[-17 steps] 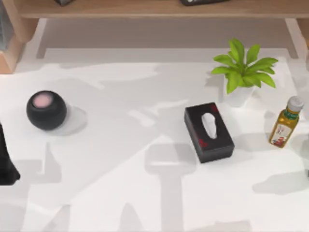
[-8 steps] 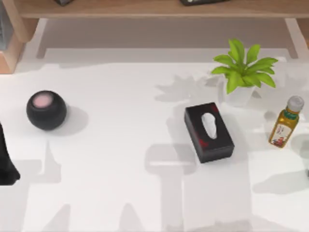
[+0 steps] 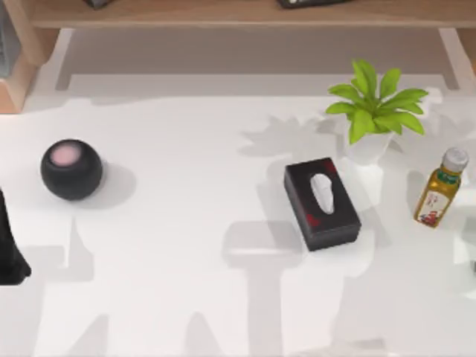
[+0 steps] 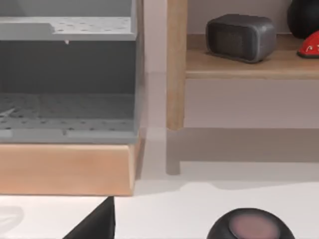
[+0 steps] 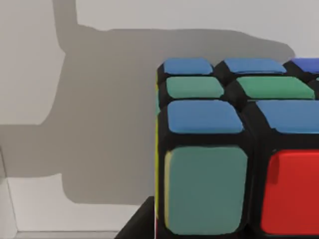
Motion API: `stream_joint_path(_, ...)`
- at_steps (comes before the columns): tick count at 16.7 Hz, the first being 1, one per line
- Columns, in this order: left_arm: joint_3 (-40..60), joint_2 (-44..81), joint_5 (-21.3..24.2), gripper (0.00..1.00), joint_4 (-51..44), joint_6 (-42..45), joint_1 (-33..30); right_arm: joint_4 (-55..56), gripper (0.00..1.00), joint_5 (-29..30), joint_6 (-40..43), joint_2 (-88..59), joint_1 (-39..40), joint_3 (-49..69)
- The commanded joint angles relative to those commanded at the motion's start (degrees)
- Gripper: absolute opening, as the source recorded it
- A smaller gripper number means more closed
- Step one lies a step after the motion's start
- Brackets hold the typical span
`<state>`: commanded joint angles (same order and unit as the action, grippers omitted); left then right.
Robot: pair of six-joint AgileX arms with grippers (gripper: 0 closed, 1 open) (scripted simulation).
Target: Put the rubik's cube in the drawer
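The white surface (image 3: 186, 245) fills most of the top view, crossed by grey shadows. A wooden shelf (image 3: 223, 13) runs along its far edge. On the right half stand a plant (image 3: 375, 104) in a white pot, a black tissue box (image 3: 321, 202) in front of it, and an oil bottle (image 3: 440, 187) near the right edge. A black ball (image 3: 71, 169) with a pink top sits well apart on the left. The left arm (image 3: 9, 249) is a dark shape at the left edge.

The left wrist view looks along the surface: a grey drawer unit (image 4: 67, 74) on a wooden base, its compartments open to the front, beside a wooden shelf post (image 4: 176, 64). On the shelf board rests a dark speaker (image 4: 240, 36), with a red thing (image 4: 310, 47) beside it. The ball's top shows in front.

The right wrist view has the cube (image 5: 234, 149) close up, with blue, green and red tiles, above the pale surface and its shadow. Where it lies on the surface I cannot tell. For either arm's jaws, I cannot tell whether they are open or closed.
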<state>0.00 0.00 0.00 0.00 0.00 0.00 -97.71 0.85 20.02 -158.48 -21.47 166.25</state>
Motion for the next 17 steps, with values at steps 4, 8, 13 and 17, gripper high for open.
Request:
stream_joint_path(4, 0.0, 0.0, 0.0, 1.00, 0.0, 0.0, 0.0, 0.0, 0.08, 0.0, 0.0, 0.0, 0.0, 0.0)
stream_joint_path(8, 0.0, 0.0, 0.0, 1.00, 0.0, 0.0, 0.0, 0.0, 0.38, 0.0, 0.0, 0.0, 0.0, 0.0)
stream_joint_path(13, 0.0, 0.0, 0.0, 1.00, 0.0, 0.0, 0.0, 0.0, 0.75, 0.0, 0.0, 0.0, 0.0, 0.0)
stream_joint_path(17, 0.0, 0.0, 0.0, 1.00, 0.0, 0.0, 0.0, 0.0, 1.00, 0.0, 0.0, 0.0, 0.0, 0.0)
